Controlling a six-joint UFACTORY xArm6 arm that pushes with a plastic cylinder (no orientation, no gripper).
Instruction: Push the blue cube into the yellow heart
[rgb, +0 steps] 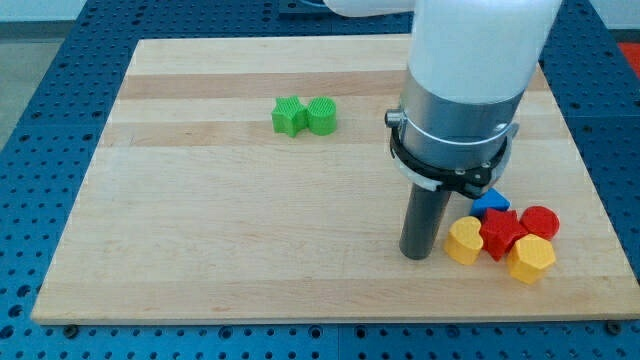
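Observation:
A blue block (490, 202) lies at the view's lower right, partly hidden behind the arm, so its shape is unclear. The yellow heart (464, 240) lies just below and to the left of it, touching a red star (500, 234). My tip (417, 256) rests on the board just left of the yellow heart, very close to it, and below and left of the blue block.
A red cylinder (541, 221) and a yellow hexagon (531, 259) sit against the red star in the same cluster. A green star (288, 117) and a green cylinder (322, 116) touch each other at the upper middle. The wooden board (200, 250) ends close below the cluster.

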